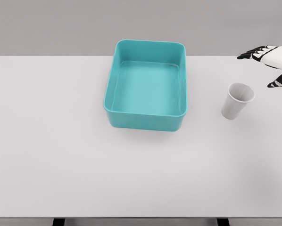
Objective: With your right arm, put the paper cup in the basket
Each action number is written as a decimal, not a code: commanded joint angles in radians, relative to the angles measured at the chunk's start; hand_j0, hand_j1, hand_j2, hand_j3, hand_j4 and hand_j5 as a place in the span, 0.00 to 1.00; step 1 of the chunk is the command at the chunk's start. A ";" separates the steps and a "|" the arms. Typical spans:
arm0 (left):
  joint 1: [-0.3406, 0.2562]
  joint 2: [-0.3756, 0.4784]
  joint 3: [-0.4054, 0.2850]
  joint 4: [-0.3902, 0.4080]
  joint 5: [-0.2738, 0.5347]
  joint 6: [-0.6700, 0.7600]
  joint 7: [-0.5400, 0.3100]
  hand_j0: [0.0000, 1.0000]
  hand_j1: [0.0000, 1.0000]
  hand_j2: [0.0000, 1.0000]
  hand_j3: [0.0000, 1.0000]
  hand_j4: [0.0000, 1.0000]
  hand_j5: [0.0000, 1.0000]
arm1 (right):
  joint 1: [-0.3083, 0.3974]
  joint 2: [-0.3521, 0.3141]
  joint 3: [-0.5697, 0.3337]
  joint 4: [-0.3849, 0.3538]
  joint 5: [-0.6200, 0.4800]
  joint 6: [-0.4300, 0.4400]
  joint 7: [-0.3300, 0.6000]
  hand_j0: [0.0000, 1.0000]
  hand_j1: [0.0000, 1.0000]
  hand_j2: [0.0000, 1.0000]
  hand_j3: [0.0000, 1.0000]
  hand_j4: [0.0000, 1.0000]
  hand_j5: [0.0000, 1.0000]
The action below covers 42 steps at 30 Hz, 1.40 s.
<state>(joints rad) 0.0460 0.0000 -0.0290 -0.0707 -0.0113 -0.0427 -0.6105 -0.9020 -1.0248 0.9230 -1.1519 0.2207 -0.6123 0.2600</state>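
Right of basket (145, 120), on counter (61, 155): cup (236, 101), upright, standing apart. Beyond cup, at far right: right hand (273, 63), fingers spread, holding nothing.

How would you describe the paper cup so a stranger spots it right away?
Find the teal basket on the white table. To its right stands the paper cup, upright and open-topped. It is the only small white thing, just below the right hand.

Right hand (269, 63) reaches in from the right edge, dark fingers spread (thumb lowest), holding nothing
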 commanded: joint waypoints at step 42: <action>0.000 0.000 0.000 0.000 0.001 0.000 0.000 1.00 1.00 1.00 1.00 1.00 1.00 | 0.502 0.161 -0.269 0.130 -0.710 0.001 -0.002 1.00 1.00 1.00 1.00 1.00 1.00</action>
<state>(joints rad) 0.0460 0.0000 -0.0289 -0.0706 -0.0112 -0.0428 -0.6105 -0.4019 -0.8801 0.6539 -1.0206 -0.4823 -0.6118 0.2581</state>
